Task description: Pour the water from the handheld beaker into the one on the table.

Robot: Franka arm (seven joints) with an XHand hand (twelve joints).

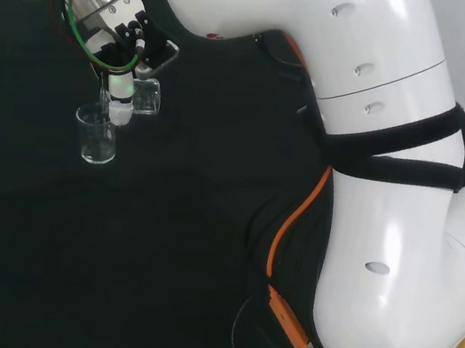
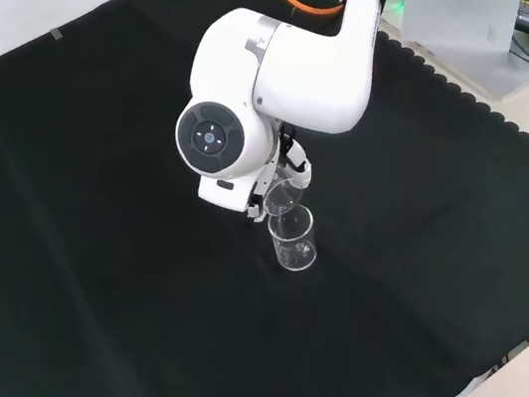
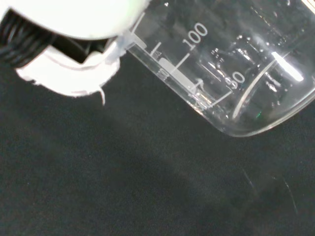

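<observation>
- Closest to the wrist camera, a white fingertip pressed against the wall of the clear handheld beaker, which lay tilted over across the upper right of that frame above the black cloth.
- From the head view, the hand sat in the upper left of the frame, its fingers curled round the handheld beaker, which was tipped toward the lower left.
- Just below and left of it in the head view stood the table beaker, upright on the cloth, with the hand's white fingertip touching or just over its rim.
- In the front view, near the middle of the frame, the tilted handheld beaker hung directly over the mouth of the table beaker, the two overlapping at the rim.
- Whether water lay in either beaker could not be told.
- Over both, in the front view, stood the arm's big white link, hiding most of the hand.
</observation>
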